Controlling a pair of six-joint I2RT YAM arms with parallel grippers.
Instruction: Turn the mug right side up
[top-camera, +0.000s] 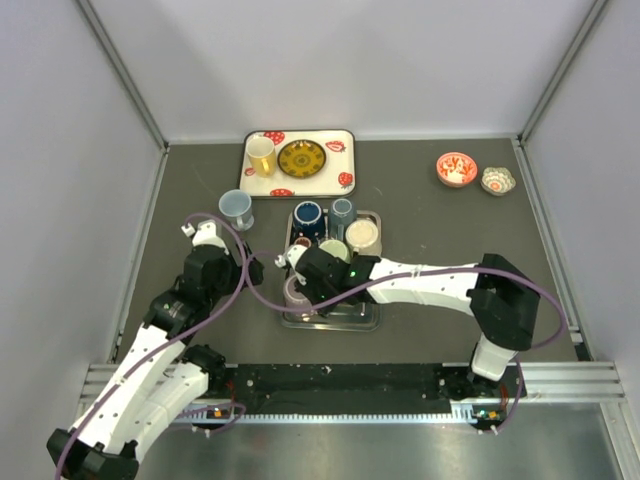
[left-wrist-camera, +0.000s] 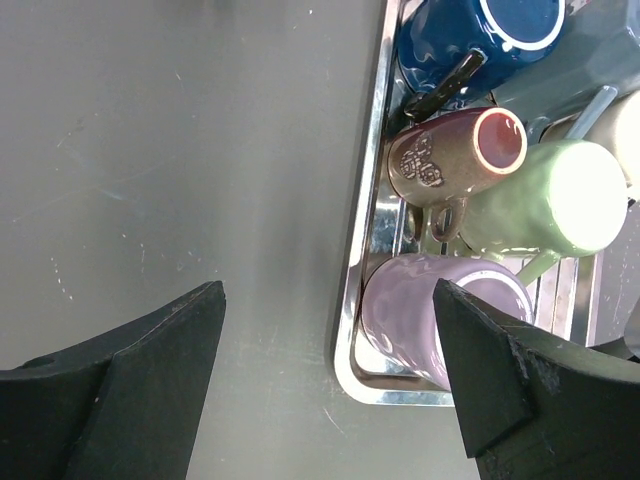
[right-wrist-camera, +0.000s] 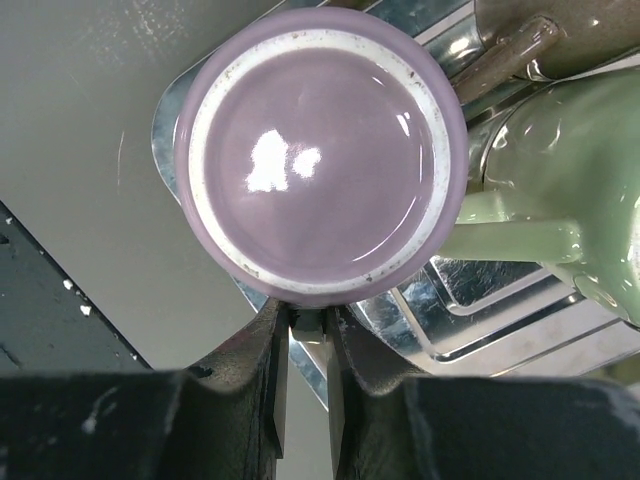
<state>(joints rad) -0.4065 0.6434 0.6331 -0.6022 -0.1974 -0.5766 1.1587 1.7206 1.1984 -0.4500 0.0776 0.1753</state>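
**A:** What's nearest you?

**B:** Your left pincer (left-wrist-camera: 328, 290) hangs released over bare table (left-wrist-camera: 150, 150), on the side toward the left edge. Your right pincer (right-wrist-camera: 307, 335) is clenched on the handle of the lilac mug (right-wrist-camera: 320, 165).

**A:** Where's that mug?

**B:** It stands bottom-up in the metal tray (left-wrist-camera: 350, 340) at mid-table, at the end toward the near edge. Just beyond it sit a brown mug (left-wrist-camera: 450, 160) and a green mug (left-wrist-camera: 540, 200).
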